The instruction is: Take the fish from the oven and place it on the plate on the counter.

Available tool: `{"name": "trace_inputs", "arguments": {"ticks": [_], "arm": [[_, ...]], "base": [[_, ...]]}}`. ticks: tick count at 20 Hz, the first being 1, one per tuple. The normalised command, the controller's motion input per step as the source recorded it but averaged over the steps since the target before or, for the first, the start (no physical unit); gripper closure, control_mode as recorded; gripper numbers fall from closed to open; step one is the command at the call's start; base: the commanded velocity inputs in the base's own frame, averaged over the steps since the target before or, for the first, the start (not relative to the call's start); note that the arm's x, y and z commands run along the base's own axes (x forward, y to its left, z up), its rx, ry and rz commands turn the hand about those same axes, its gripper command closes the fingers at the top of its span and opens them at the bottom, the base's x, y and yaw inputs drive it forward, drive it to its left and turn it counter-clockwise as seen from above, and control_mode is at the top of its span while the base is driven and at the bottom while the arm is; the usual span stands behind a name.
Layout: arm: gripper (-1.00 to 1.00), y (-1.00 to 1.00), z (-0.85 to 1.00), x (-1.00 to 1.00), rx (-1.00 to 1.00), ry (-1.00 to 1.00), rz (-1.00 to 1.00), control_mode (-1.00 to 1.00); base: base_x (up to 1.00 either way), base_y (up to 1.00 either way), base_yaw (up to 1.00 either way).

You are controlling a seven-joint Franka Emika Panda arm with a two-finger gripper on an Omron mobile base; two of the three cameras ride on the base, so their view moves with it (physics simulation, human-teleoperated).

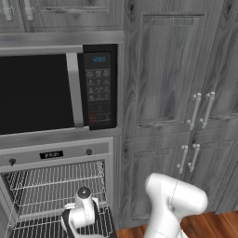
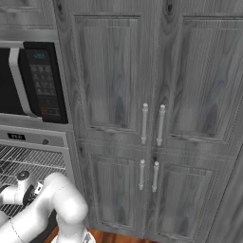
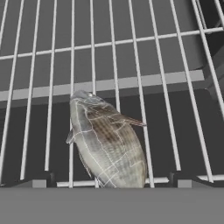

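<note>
On the wire rack (image 3: 153,52) inside the oven (image 1: 56,186), the fish (image 3: 107,140) is seen lying flat. The gripper (image 3: 112,186) is positioned directly above it, jaws spread wide, nothing held.

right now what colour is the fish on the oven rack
Grey-silver with brownish scale markings; the fish shows best in the hand view.
</note>
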Motion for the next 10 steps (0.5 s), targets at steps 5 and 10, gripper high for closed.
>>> {"name": "trace_inputs", "arguments": {"ticks": [5,10], "arm": [[-1.0,0.0,0.0,0.14,-0.01,0.04,0.0,-1.0],[-1.0,0.0,0.0,0.16,0.0,0.02,0.0,-1.0]], "base": [[0.0,0.0,0.0],[0.0,0.0,0.0]]}}
